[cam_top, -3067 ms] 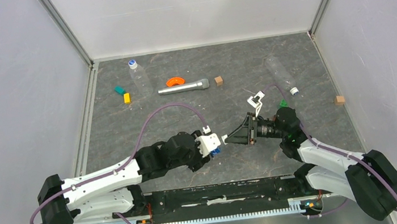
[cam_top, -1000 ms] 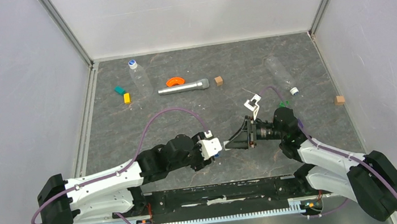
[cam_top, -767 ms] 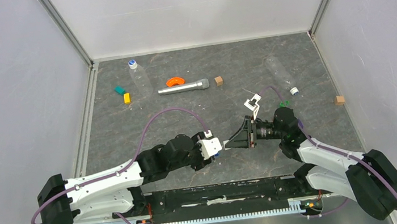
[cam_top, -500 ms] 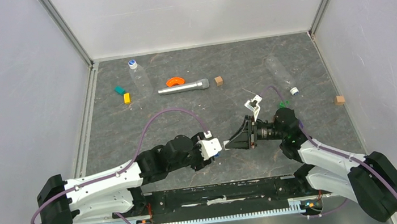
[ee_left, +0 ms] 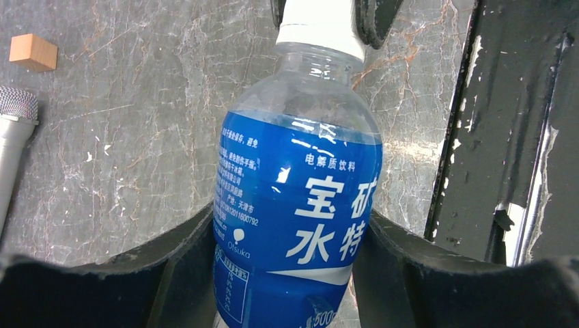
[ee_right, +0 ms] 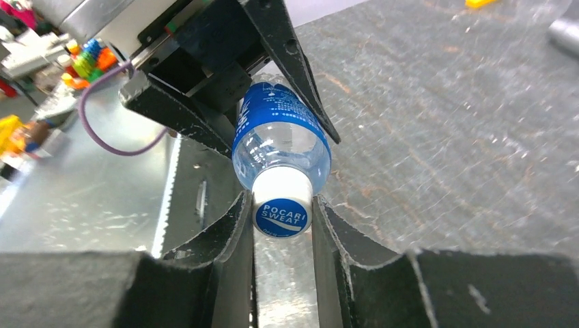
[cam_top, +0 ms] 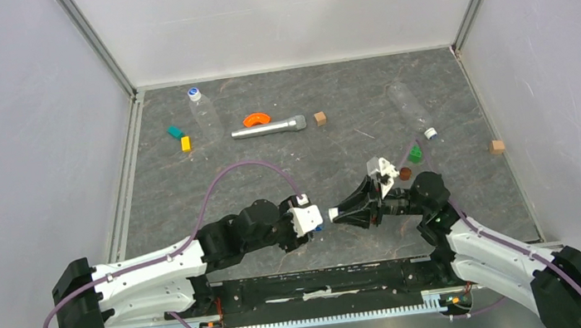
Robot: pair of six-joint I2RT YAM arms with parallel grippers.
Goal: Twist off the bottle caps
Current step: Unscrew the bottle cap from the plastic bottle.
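My left gripper is shut on the short blue-label bottle, held level above the table's near middle; the bottle also shows in the right wrist view. Its white cap with a blue top sits between my right gripper's jaws, which are shut on it; the cap's white rim shows at the top of the left wrist view. The left gripper holds the bottle's body, the right one the cap. Two clear unlabelled bottles lie capped at the back: one at the left, one at the right.
A silver microphone-like cylinder, an orange curved piece and a brown wooden cube lie at the back middle. Green and yellow blocks lie at the left. Another cube sits at the right. The black base rail runs along the near edge.
My right wrist has rolled while shut on the cap, and its arm has shifted nearer. The left gripper has kept the bottle almost still.
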